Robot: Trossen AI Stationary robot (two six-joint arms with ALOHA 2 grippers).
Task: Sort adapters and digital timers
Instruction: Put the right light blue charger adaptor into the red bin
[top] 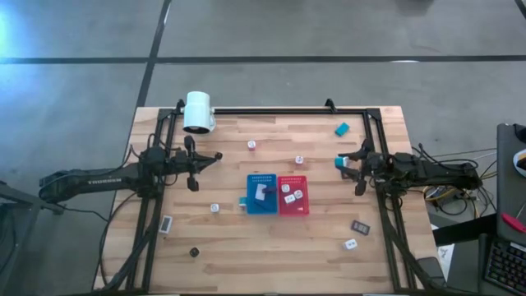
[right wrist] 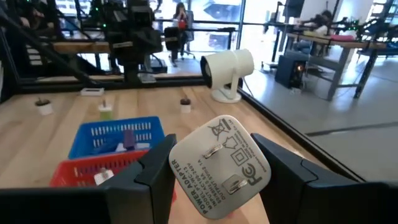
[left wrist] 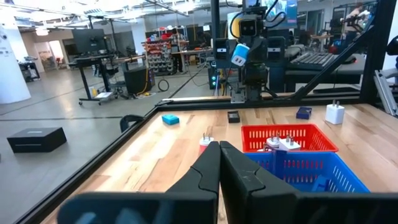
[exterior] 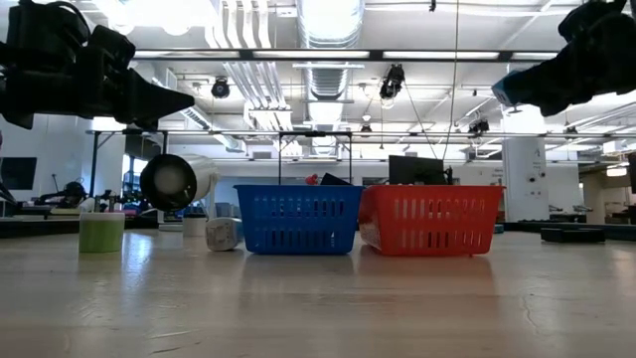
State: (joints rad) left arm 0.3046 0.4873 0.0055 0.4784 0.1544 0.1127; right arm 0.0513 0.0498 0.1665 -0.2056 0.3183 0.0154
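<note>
White adapter, prongs toward the wrist, pinched in the right tool, raised above the surface to the right of the red basket. More adapters inside the red basket; a timer outside the blue basket touching its left side. Teal timer beyond the red basket near the far rail. Left tool pressed together, empty, left of the blue basket.
</note>
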